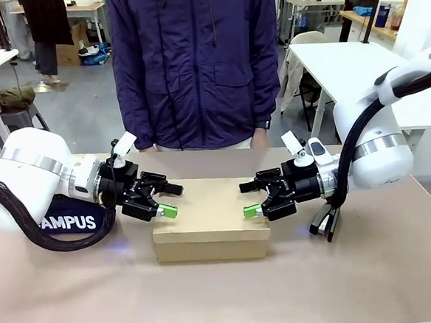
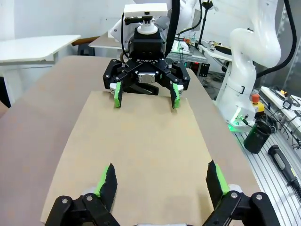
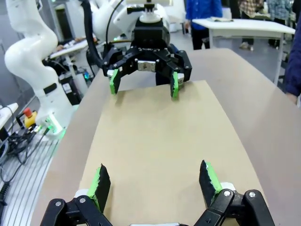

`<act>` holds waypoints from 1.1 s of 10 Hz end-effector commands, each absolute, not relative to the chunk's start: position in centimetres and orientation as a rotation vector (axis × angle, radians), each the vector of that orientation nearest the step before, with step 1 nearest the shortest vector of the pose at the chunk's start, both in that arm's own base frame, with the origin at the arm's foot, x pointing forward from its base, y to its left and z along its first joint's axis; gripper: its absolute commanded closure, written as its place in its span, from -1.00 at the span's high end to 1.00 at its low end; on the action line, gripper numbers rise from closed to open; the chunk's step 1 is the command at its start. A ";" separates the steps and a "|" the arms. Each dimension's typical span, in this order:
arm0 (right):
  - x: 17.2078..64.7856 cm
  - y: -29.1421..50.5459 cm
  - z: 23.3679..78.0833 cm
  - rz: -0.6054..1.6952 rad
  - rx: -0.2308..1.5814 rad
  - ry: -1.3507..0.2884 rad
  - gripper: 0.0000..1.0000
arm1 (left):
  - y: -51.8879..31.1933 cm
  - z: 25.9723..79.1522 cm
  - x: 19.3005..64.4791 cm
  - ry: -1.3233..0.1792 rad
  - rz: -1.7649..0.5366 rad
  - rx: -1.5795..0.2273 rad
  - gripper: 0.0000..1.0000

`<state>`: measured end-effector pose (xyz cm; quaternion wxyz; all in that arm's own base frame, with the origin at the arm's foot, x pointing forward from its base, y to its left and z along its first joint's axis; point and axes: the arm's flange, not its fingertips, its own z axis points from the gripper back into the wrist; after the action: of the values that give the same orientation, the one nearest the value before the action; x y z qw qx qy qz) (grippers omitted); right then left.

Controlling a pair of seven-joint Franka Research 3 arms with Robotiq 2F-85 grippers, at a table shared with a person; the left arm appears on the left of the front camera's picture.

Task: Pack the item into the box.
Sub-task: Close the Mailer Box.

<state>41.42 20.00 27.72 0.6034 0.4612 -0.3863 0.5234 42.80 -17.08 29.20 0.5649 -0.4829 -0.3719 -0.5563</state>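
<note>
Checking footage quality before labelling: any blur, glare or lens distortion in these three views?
Front view: sharp, even light, soft shadow under the cardboard box, blue glow on the table. Left wrist view: wide-angle bending at edges, left gripper crisp. Right wrist view: right gripper sharp, background people soft; no glare.

Matt cardboard, glossy plastic arms

The box [image 1: 209, 228] is plain brown cardboard, matt and smooth, its lid unprinted. The table [image 1: 371, 276] has a dull tan, paper-like surface. Both arms have glossy white plastic shells; the left gripper [image 1: 165, 200] and right gripper [image 1: 249, 199] are matt black with bright green rubbery pads.
</note>
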 end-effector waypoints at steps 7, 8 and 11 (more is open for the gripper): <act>33.3 11.3 38.7 0.804 1.230 -0.731 1.00 | -9.6 40.4 34.6 -0.870 -0.794 -1.212 1.00; 32.0 9.4 39.5 0.732 1.219 -0.671 1.00 | -8.0 41.6 33.1 -0.779 -0.698 -1.178 1.00; 30.4 1.6 40.4 0.532 1.326 -0.592 1.00 | -2.3 43.7 30.5 -0.562 -0.427 -1.144 1.00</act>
<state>36.09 4.32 40.87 0.7221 0.5744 -0.2786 0.2664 36.07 -3.37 43.43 0.7809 -0.5054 -0.2954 -0.2180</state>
